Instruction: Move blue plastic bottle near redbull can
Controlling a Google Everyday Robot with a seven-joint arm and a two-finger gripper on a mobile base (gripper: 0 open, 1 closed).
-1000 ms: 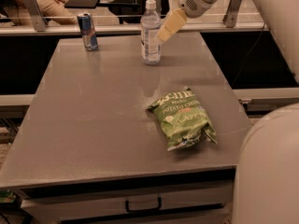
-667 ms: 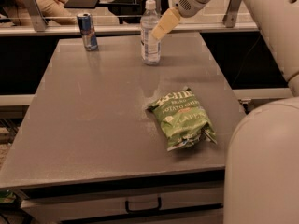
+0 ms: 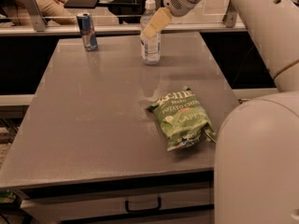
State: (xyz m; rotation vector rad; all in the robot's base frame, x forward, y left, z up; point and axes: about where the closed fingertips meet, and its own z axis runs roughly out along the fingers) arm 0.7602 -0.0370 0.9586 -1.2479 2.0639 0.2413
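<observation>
The blue plastic bottle [image 3: 150, 48], clear with a white cap and a pale label, stands upright at the far middle of the grey table [image 3: 93, 111]. The redbull can [image 3: 87, 31] stands upright at the far left of the table, well to the left of the bottle. My gripper [image 3: 153, 24] comes in from the upper right and overlaps the bottle's upper part, just below the cap. The arm's white body fills the right side of the view.
A green chip bag [image 3: 183, 119] lies flat on the table's near right part. A counter with a glass rail [image 3: 56, 24] runs behind the table. A drawer handle [image 3: 142, 204] shows below the table's front edge.
My gripper has moved a little to the left, from beside the bottle's right shoulder to over its upper part. The bottle, can and chip bag have not moved.
</observation>
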